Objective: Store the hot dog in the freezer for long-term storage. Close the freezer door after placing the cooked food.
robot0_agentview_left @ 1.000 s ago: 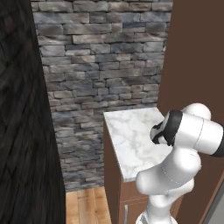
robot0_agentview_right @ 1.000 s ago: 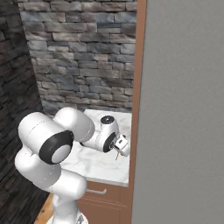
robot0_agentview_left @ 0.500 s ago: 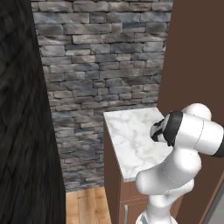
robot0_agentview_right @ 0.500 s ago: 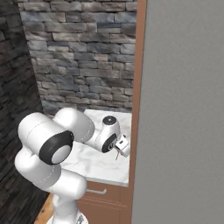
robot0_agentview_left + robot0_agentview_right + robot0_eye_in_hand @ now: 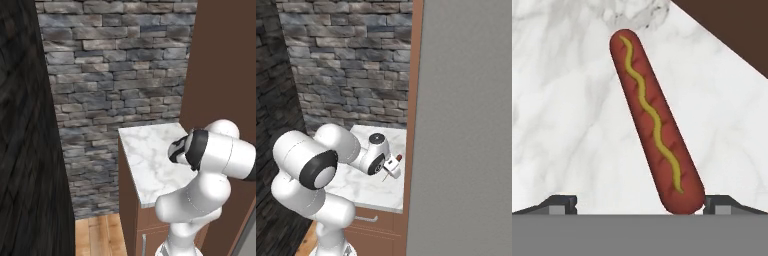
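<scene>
The hot dog, reddish-brown with a wavy yellow mustard line, lies on the white marble counter. In the hand view my gripper is open and straddles its near end. That end sits close to the right fingertip, and the left fingertip stands well apart. In the right base view the gripper hangs low over the counter's right edge, with a small red end of the hot dog beside it. A tall plain grey panel rises at the right; I cannot tell whether it is the freezer door.
The marble counter tops a brown cabinet with drawers. A brown wall panel borders it on the right, a grey stone wall stands behind, and a dark wall closes the left. Wooden floor lies below.
</scene>
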